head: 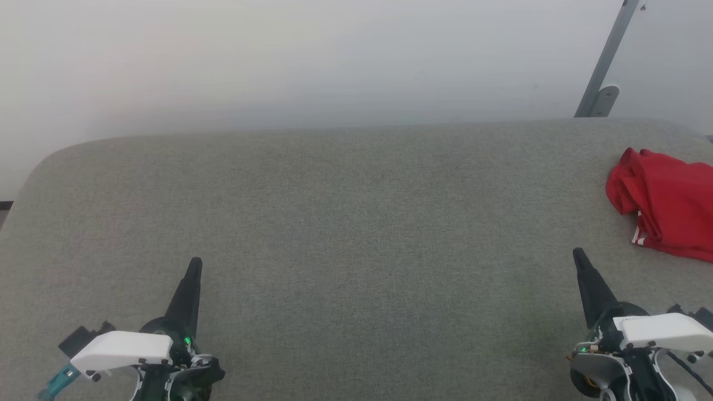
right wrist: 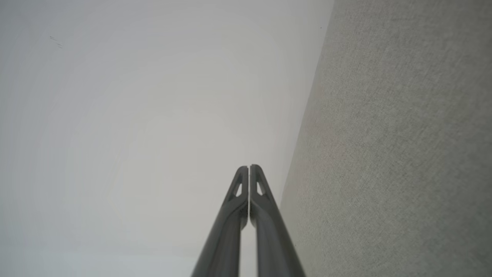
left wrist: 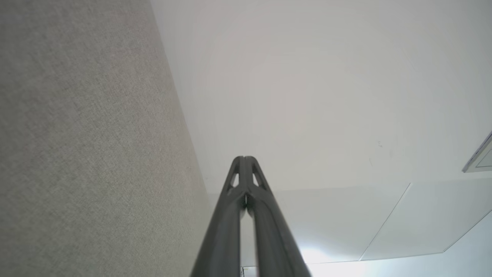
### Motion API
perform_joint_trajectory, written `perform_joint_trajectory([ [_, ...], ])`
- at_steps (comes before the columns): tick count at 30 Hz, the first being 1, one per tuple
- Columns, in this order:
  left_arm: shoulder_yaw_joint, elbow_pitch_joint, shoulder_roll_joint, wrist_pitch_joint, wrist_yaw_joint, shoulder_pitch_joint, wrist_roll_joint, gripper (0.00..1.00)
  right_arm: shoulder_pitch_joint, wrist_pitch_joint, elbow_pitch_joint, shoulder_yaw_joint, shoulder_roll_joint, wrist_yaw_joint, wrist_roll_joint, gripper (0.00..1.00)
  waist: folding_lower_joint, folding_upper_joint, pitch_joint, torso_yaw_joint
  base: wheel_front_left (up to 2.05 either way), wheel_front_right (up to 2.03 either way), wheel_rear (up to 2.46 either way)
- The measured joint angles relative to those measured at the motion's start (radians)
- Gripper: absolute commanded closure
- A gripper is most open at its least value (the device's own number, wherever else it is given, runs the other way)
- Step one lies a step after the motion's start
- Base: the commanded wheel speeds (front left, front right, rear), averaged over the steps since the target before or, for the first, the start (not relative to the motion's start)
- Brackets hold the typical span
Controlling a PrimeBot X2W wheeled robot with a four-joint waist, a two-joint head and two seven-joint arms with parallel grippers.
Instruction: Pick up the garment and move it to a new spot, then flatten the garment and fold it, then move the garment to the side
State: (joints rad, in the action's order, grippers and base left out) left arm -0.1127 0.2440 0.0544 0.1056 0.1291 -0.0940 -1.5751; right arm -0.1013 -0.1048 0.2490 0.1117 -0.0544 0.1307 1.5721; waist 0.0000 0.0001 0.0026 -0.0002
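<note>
A bright red garment (head: 665, 203) lies bunched in a heap at the far right of a grey fabric-covered surface (head: 345, 223), partly cut off by the head view's right edge, with a bit of white-and-red striped trim (head: 639, 237) showing at its near corner. The robot's left gripper (head: 195, 262) sits at the near left of the surface and its right gripper (head: 577, 254) at the near right, close to the garment but not touching it. Both have their two dark fingers pressed together, clenched on nothing, as the wrist views confirm. A pale wall (head: 312, 61) rises behind the surface, where a slanted grey metal bar (head: 606, 58) stands at the upper right.
</note>
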Motion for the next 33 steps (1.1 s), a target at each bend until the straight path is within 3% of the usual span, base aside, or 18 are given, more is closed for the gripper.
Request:
perform_joint_trajectory([
  [33, 0.0, 0.002, -0.005, 0.009, 0.0, -0.01, -0.036, 1.0, -0.004, -0.01, -0.002, 0.003, 0.003, 0.0, 0.039, 1.0, 0.0, 0.0, 0.001, 0.0, 0.0, 0.0, 0.0],
])
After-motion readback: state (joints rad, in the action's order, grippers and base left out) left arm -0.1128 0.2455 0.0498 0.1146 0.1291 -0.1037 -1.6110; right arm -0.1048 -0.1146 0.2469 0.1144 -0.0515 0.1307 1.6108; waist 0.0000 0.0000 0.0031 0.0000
